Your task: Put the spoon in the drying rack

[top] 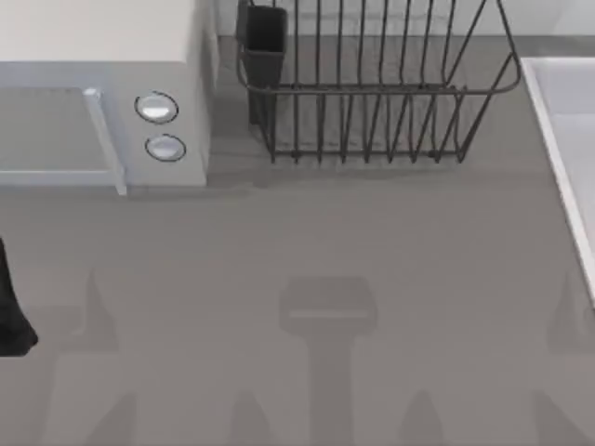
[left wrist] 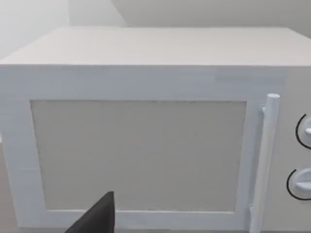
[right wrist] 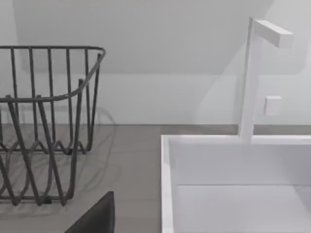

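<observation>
Left gripper (left wrist: 99, 216) first: one dark finger tip pokes into the left wrist view, and from that alone I cannot tell how wide the jaws stand. Straight ahead of it sits the white microwave (left wrist: 146, 141), door closed, its upright bar handle (left wrist: 265, 160) at the door's edge and two round knobs (left wrist: 303, 158) beyond that. In the top view a dark piece of the left arm (top: 11, 311) shows at the left edge of the counter (top: 307, 251).

Over to the right gripper (right wrist: 97, 216): same story, a single dark finger tip in the right wrist view, jaws' width not readable. Ahead of it are the end of the drying rack (right wrist: 46, 126) and, just beside that, the white sink (right wrist: 167, 194) with its square tap (right wrist: 255, 77) standing at the back rim.

From above, the drying rack (top: 372, 93) stands at the back of the counter, middle to right, its long axis running left to right, sides flaring outward, thin upright bars all round. The dark rectangular utensil cup (top: 264, 42) hangs at its back-left corner, next to the microwave (top: 102, 111). The microwave sits just left of the rack, the sink (top: 562, 139) just right of it. I cannot make out a spoon on the counter or in the rack.
</observation>
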{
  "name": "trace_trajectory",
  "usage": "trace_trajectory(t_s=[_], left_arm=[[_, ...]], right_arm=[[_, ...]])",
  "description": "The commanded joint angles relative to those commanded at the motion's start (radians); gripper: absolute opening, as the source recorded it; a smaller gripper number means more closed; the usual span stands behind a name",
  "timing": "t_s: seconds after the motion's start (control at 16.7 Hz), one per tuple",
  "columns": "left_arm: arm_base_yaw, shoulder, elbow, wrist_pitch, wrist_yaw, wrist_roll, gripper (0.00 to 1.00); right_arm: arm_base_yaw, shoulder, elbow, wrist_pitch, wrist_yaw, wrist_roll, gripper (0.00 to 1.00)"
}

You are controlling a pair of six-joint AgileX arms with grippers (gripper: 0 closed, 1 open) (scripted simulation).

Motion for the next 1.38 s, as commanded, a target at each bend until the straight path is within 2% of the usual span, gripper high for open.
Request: trace_trajectory(t_s=[0.18,0.42,1.08,1.38], left_arm=[[0.000,0.000,0.000,0.000,0.000,0.000,1.00],[0.000,0.000,0.000,0.000,0.000,0.000,1.00],[0.000,0.000,0.000,0.000,0.000,0.000,1.00],[0.000,0.000,0.000,0.000,0.000,0.000,1.00]], right_arm=[[-0.007,0.012,0.011,-0.011,0.000,-0.007,1.00],[-0.083,0.161,0.130,-0.136,0.000,-0.081,1.00],[-0.457,1.103,0.690,-0.781,-0.007,-0.438,1.00],[-0.584,1.388,0.887,-0.988,-0.006,-0.558,1.00]])
